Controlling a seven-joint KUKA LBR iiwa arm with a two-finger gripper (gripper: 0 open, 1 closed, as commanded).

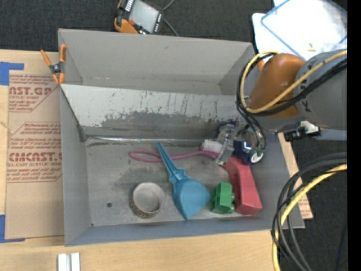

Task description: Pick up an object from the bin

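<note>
Along the near wall of the grey bin (76, 168), a roll of tape (148, 200) is lying flat toward the near left corner. Right of it a blue funnel-shaped thing (186, 195) is lying on its side, its wide end by the near wall and its thin spout pointing away toward the far left. A green block (223, 199) is sitting just beside the wide end. A red block (246, 189) is lying against the green one, toward the near right corner. Farther in, a pink toothbrush (169, 154) is lying across the floor, crossing the blue spout, with its bristle head toward the right wall. The hand (228, 142) is hanging at that bristle head, by the red block's far end; whether it is apart or together, I cannot tell. Behind it the arm's orange cover (275, 83) is sitting above the right wall.
</note>
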